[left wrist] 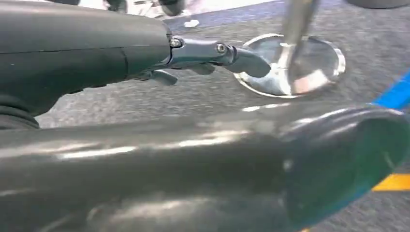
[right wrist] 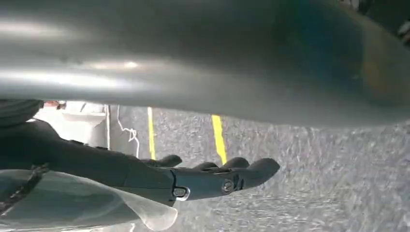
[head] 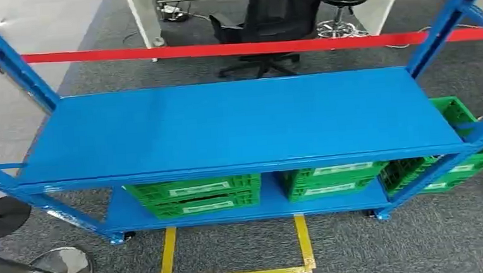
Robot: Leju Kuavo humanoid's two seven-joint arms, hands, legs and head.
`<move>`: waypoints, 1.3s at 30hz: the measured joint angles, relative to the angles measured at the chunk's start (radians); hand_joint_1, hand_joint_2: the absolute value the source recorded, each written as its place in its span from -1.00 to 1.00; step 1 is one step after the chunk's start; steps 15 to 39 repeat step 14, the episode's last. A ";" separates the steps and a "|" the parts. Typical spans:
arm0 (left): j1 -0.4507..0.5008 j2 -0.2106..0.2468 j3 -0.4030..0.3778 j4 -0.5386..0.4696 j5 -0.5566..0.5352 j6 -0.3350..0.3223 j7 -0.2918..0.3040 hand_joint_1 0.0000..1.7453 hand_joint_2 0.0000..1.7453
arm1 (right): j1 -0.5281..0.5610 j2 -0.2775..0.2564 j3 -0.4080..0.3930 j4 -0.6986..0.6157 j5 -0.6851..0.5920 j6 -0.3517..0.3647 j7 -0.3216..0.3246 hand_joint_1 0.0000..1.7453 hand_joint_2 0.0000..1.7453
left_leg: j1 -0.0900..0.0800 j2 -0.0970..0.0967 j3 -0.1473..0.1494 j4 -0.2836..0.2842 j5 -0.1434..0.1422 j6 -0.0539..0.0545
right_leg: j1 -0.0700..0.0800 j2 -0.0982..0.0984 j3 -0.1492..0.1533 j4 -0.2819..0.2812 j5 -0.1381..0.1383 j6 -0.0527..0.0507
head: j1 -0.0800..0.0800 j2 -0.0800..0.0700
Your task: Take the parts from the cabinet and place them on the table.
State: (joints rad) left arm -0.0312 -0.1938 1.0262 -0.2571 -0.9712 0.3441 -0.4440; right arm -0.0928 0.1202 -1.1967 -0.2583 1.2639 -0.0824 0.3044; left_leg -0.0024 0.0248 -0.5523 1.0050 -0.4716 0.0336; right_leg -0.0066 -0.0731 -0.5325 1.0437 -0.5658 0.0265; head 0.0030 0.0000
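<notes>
Head view: several green crates [head: 195,196] under blue shelf [head: 238,121]

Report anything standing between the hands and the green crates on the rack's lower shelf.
The blue top shelf covers the green crates from above, blocking a straight downward reach. Their fronts face the robot with nothing visible before them. The left hand and right hand hang over the carpet.

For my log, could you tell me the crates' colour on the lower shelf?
Green plastic crates, clearest in the head view.
</notes>
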 joint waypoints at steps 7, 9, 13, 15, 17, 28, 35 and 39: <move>-0.005 -0.002 0.004 0.000 0.008 -0.003 0.002 -1.00 1.00 | 0.009 -0.001 0.000 0.001 -0.006 -0.013 -0.001 -1.00 -1.00 | 0.003 -0.060 0.001 0.003 -0.001 0.001 | -0.006 0.072 -0.099 0.148 -0.001 0.008 | 0.003 0.000; -0.005 -0.002 0.008 0.000 0.009 -0.003 0.003 -1.00 1.00 | 0.008 -0.003 0.000 0.001 -0.006 -0.018 -0.001 -1.00 1.00 | 0.003 -0.064 0.004 0.009 -0.009 -0.011 | -0.008 0.077 -0.032 -0.006 0.056 0.007 | 0.005 0.000; -0.003 0.006 0.001 0.000 -0.002 -0.026 0.048 -1.00 -1.00 | 0.015 -0.003 0.017 0.001 -0.012 -0.027 -0.009 -1.00 1.00 | -0.007 -0.066 -0.001 0.019 -0.011 0.010 | -0.009 0.082 -0.020 -0.021 0.058 -0.004 | 0.003 0.000; -0.001 0.008 -0.009 0.000 0.005 -0.031 0.058 -1.00 -1.00 | 0.019 -0.003 0.033 0.000 -0.025 -0.031 -0.006 -1.00 1.00 | -0.007 -0.066 0.001 0.016 -0.010 0.012 | -0.008 0.082 -0.020 -0.021 0.057 -0.006 | 0.003 0.000; -0.001 0.008 -0.009 0.000 0.005 -0.031 0.058 -1.00 -1.00 | 0.019 -0.003 0.033 0.000 -0.025 -0.031 -0.006 -1.00 1.00 | -0.007 -0.066 0.001 0.016 -0.010 0.012 | -0.008 0.082 -0.020 -0.021 0.057 -0.006 | 0.003 0.000; -0.001 0.008 -0.009 0.000 0.005 -0.031 0.058 -1.00 -1.00 | 0.019 -0.003 0.033 0.000 -0.025 -0.031 -0.006 -1.00 1.00 | -0.007 -0.066 0.001 0.016 -0.010 0.012 | -0.008 0.082 -0.020 -0.021 0.057 -0.006 | 0.003 0.000; -0.001 0.008 -0.009 0.000 0.005 -0.031 0.058 -1.00 -1.00 | 0.019 -0.003 0.033 0.000 -0.025 -0.031 -0.006 -1.00 1.00 | -0.007 -0.066 0.001 0.016 -0.010 0.012 | -0.008 0.082 -0.020 -0.021 0.057 -0.006 | 0.003 0.000; -0.001 0.008 -0.009 0.000 0.005 -0.031 0.058 -1.00 -1.00 | 0.019 -0.003 0.033 0.000 -0.025 -0.031 -0.006 -1.00 1.00 | -0.007 -0.066 0.001 0.016 -0.010 0.012 | -0.008 0.082 -0.020 -0.021 0.057 -0.006 | 0.003 0.000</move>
